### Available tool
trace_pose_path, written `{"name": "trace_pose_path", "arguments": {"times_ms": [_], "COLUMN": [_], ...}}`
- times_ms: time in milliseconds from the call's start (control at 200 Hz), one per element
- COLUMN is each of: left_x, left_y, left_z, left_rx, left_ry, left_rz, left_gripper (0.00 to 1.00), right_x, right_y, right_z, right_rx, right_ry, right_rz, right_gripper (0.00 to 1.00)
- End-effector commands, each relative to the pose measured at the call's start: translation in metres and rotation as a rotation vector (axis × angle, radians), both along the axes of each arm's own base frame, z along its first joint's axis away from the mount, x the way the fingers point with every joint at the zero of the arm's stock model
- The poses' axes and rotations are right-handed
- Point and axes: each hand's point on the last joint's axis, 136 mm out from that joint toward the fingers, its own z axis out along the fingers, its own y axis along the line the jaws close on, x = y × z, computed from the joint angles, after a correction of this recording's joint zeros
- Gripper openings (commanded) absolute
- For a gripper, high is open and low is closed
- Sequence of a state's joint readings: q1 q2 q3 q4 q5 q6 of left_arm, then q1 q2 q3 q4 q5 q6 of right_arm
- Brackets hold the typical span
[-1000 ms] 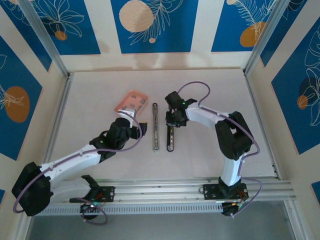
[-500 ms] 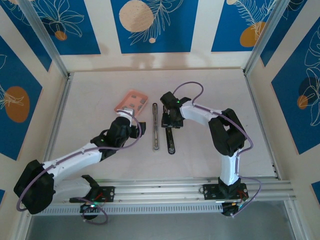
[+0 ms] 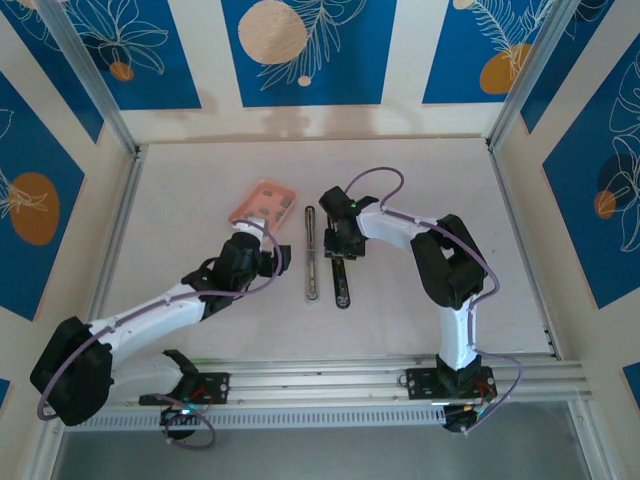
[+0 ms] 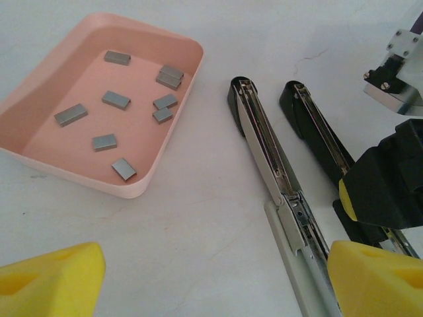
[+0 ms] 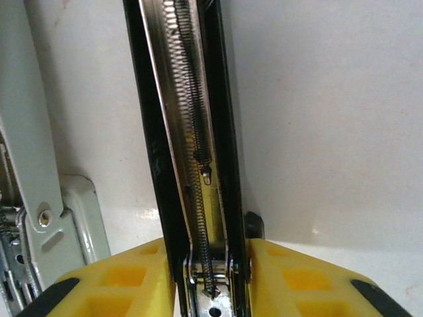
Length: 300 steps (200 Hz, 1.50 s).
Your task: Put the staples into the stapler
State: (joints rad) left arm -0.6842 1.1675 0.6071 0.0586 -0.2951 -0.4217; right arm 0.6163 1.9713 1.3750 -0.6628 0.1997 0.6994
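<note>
The pale desk (image 3: 200,180) is reached over by the left arm (image 3: 150,315) and the right arm (image 3: 445,265), which are both bent in toward its middle. Two staplers are seen lying open on the desk between the two wrists, with the black one laid just beside the silver one (image 4: 261,142) on the right. The spring channel of the black stapler (image 5: 192,132) is turned upward. This black stapler is pinched by the right jaws, with a yellow pad (image 5: 297,277) pressed against each of its sides. The left jaws are spread wide above bare desk, and their yellow pads (image 4: 53,281) are held well apart, the silver stapler running close by the right-hand one. The pink tray (image 4: 73,168) is set just left of the silver stapler's far end. Several grey staples (image 4: 115,100) are scattered flat inside the tray.
</note>
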Motion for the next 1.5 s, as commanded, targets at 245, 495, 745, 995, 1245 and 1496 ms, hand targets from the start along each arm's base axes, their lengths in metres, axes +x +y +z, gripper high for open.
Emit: {"name": "trace_pose_path", "arguments": {"times_ms": [245, 495, 745, 995, 1245, 1496], "left_x": [0.017, 0.043, 0.073, 0.091, 0.113, 0.096], "left_y": [0.004, 0.012, 0.023, 0.001, 0.004, 0.003], "left_z": [-0.01, -0.018, -0.039, -0.074, -0.099, -0.1], "left_rx": [-0.022, 0.056, 0.211, 0.269, 0.366, 0.349], "left_ry": [0.159, 0.301, 0.534, 0.719, 0.764, 0.837], "left_rz": [0.021, -0.03, -0.156, -0.308, -0.311, -0.342], "left_gripper": [0.86, 0.8, 0.74, 0.71, 0.71, 0.67], "right_x": [0.008, 0.005, -0.019, -0.047, -0.054, -0.053], "right_y": [0.002, -0.003, -0.026, -0.047, -0.058, -0.06], "right_z": [0.01, 0.049, 0.077, 0.075, 0.071, 0.076], "right_rx": [0.012, 0.052, 0.093, 0.093, 0.089, 0.095], "right_ry": [-0.049, -0.131, -0.208, -0.213, -0.205, -0.22], "right_rz": [-0.053, -0.036, -0.02, -0.029, -0.056, -0.062], "right_gripper": [0.29, 0.45, 0.49, 0.49, 0.49, 0.49]}}
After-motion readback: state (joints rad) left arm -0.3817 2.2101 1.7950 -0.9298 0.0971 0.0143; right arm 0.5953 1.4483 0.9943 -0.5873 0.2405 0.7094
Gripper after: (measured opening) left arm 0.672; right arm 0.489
